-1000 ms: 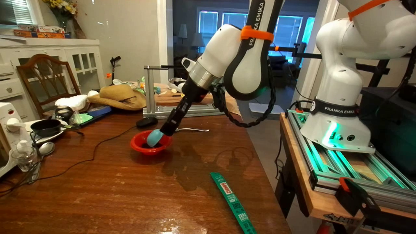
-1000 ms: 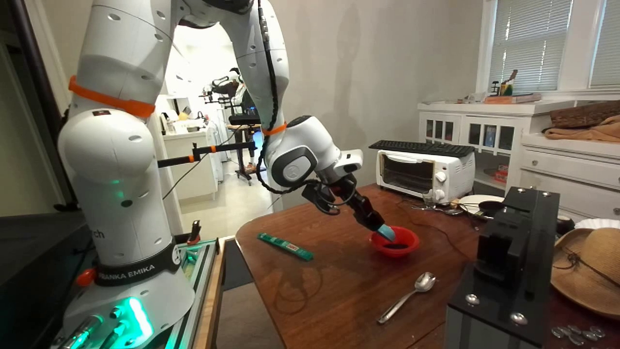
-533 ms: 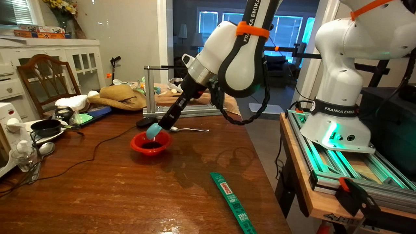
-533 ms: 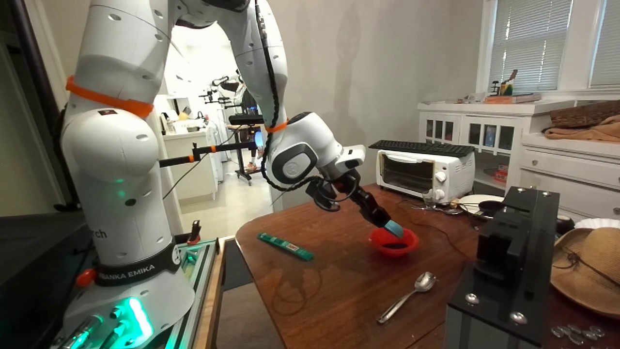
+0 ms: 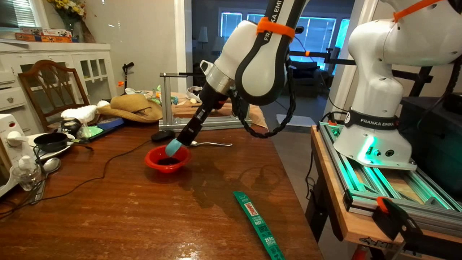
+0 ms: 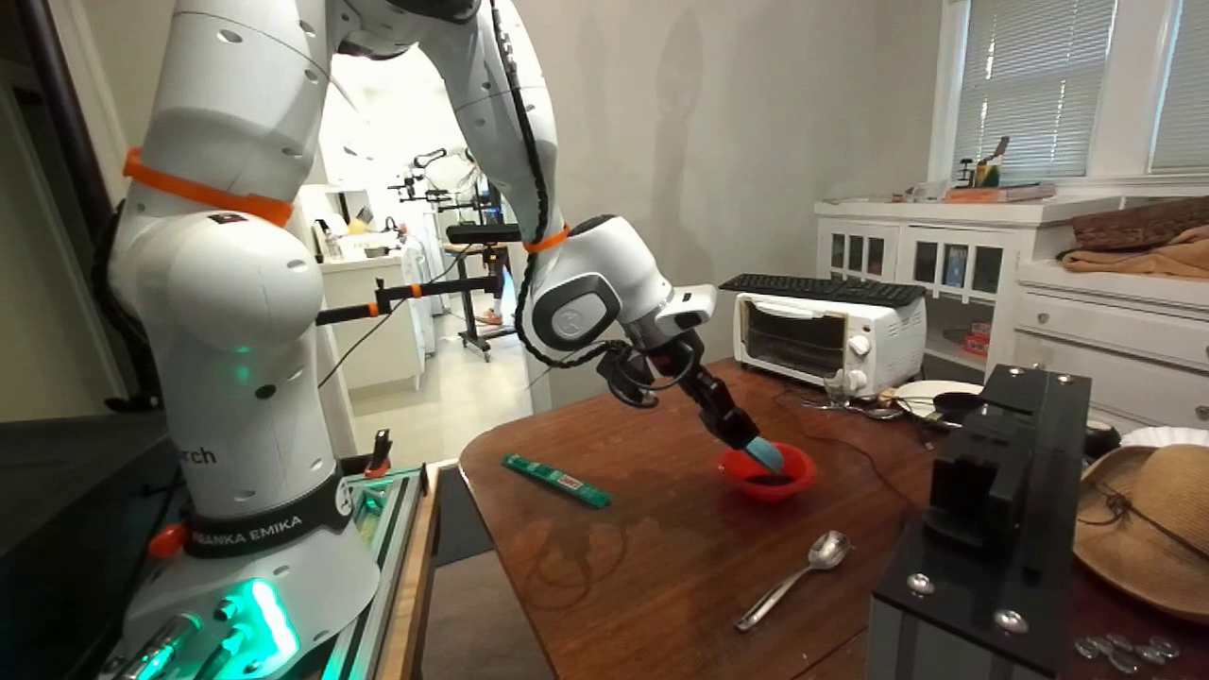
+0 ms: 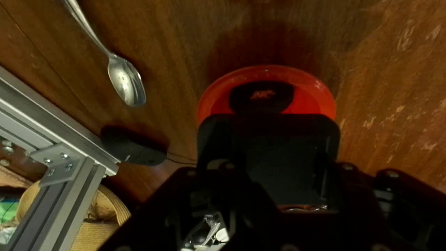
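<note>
Plain grey walls [image 6: 784, 123] and white cabinets [image 6: 1105, 331] back the room, and a broad brown table [image 5: 126, 216] spreads across the lower left in an exterior view. The white arm [image 6: 217, 283] towers at the left in an exterior view, reaching over to right of centre. A white toaster oven [image 6: 831, 340] sits at middle right in an exterior view, while a straw hat [image 5: 130, 106] lies upper left of centre in an exterior view. Now the black gripper [image 5: 184, 140], slanting down just left of centre! Along the lower right of that same picture lies a long green packet [image 5: 258, 224]; at middle left stands the red bowl [image 5: 168, 168]. A metal spoon [image 7: 122, 76] rests upper left in the wrist view, and a black mouse [image 5: 163, 135] sits just above the bowl in an exterior view. And here it is — a light blue object [image 5: 173, 147], its kind unclear, with the jaws closed on it, hanging over the bowl at middle left. Whether it touches the dark patch [image 7: 261, 97] inside — I can't tell.
</note>
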Controlling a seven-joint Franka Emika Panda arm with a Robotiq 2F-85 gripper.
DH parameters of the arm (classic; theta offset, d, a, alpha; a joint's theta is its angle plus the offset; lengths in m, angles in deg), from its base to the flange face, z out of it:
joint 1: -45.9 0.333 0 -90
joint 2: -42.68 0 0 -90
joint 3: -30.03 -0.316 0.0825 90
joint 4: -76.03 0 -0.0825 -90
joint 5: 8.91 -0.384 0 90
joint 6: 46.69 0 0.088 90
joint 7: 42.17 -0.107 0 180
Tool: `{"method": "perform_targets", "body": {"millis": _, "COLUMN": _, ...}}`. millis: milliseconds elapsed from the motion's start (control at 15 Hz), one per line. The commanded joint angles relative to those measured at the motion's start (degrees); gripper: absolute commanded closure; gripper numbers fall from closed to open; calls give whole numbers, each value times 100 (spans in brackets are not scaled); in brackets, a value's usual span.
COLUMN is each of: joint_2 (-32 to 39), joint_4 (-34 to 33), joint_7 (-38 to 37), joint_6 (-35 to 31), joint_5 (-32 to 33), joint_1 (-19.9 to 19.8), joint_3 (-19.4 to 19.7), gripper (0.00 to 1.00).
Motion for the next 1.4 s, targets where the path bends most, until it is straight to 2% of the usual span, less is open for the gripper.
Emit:
{"method": "perform_targets", "body": {"millis": 0, "joint_2": -21, "joint_4": 20, "joint_7": 118, "joint_6": -699, "joint_5": -107, "joint_1": 304, "joint_3": 75, "gripper": 77}}
{"method": "perform_targets", "body": {"millis": 67, "joint_2": -84, "joint_4": -115, "joint_7": 74, "joint_6": 167, "joint_5": -280, "joint_1": 286, "joint_3": 106, "gripper": 77}}
{"method": "perform_targets", "body": {"millis": 133, "joint_2": -35, "joint_4": -64, "joint_7": 87, "joint_6": -165, "joint_5": -223, "joint_1": 351, "joint_3": 91, "gripper": 77}}
{"method": "perform_targets", "body": {"millis": 200, "joint_2": 154, "joint_4": -24, "joint_7": 298, "joint_6": -931, "joint_5": -336, "joint_1": 661, "joint_3": 288, "gripper": 77}}
{"method": "perform_targets", "body": {"millis": 267, "joint_2": 164, "joint_4": -30, "joint_7": 281, "joint_6": -1230, "joint_5": -477, "joint_1": 759, "joint_3": 329, "gripper": 77}}
{"method": "perform_targets", "body": {"millis": 333, "joint_2": 169, "joint_4": -183, "joint_7": 389, "joint_6": -737, "joint_5": -820, "joint_1": 846, "joint_3": 477, "gripper": 77}}
{"method": "perform_targets", "body": {"millis": 400, "joint_2": -125, "joint_4": -125, "joint_7": 273, "joint_6": 157, "joint_5": -627, "joint_1": 609, "joint_3": 331, "gripper": 77}}
{"method": "perform_targets", "body": {"millis": 467, "joint_2": 120, "joint_4": -140, "joint_7": 335, "joint_6": -531, "joint_5": -947, "joint_1": 934, "joint_3": 544, "gripper": 77}}
{"method": "perform_targets", "body": {"millis": 533, "joint_2": 71, "joint_4": -56, "joint_7": 284, "joint_6": -980, "joint_5": -836, "joint_1": 952, "joint_3": 483, "gripper": 77}}
{"method": "perform_targets", "body": {"millis": 600, "joint_2": 74, "joint_4": -160, "joint_7": 331, "joint_6": -579, "joint_5": -990, "joint_1": 966, "joint_3": 565, "gripper": 77}}
{"method": "perform_targets", "body": {"millis": 667, "joint_2": 32, "joint_4": -254, "joint_7": 469, "joint_6": 319, "joint_5": -1253, "joint_1": 1016, "joint_3": 701, "gripper": 77}}
{"method": "perform_targets", "body": {"millis": 733, "joint_2": 166, "joint_4": -250, "joint_7": 422, "joint_6": 21, "joint_5": -1385, "joint_1": 1163, "joint_3": 802, "gripper": 77}}
{"method": "perform_targets", "body": {"millis": 800, "joint_2": 78, "joint_4": -124, "joint_7": 325, "joint_6": -597, "joint_5": -1164, "joint_1": 1135, "joint_3": 670, "gripper": 77}}
{"method": "perform_targets", "body": {"millis": 867, "joint_2": 113, "joint_4": -139, "joint_7": 347, "joint_6": -773, "joint_5": -1265, "joint_1": 1242, "joint_3": 747, "gripper": 77}}
{"method": "perform_targets", "body": {"millis": 933, "joint_2": 182, "joint_4": -277, "joint_7": 548, "joint_6": -261, "joint_5": -1521, "joint_1": 1361, "joint_3": 953, "gripper": 77}}
{"method": "perform_targets", "body": {"millis": 1000, "joint_2": 68, "joint_4": -283, "joint_7": 539, "joint_6": 339, "joint_5": -1666, "joint_1": 1346, "joint_3": 981, "gripper": 77}}
{"method": "perform_targets", "body": {"millis": 1067, "joint_2": 14, "joint_4": -246, "joint_7": 512, "joint_6": 298, "joint_5": -1532, "joint_1": 1326, "joint_3": 964, "gripper": 77}}
{"method": "perform_targets", "body": {"millis": 1200, "joint_2": -34, "joint_4": -277, "joint_7": 550, "joint_6": 651, "joint_5": -1525, "joint_1": 1433, "joint_3": 1137, "gripper": 77}}
{"method": "perform_targets", "body": {"millis": 1333, "joint_2": -253, "joint_4": -278, "joint_7": 511, "joint_6": 1088, "joint_5": -1317, "joint_1": 1318, "joint_3": 1071, "gripper": 77}}
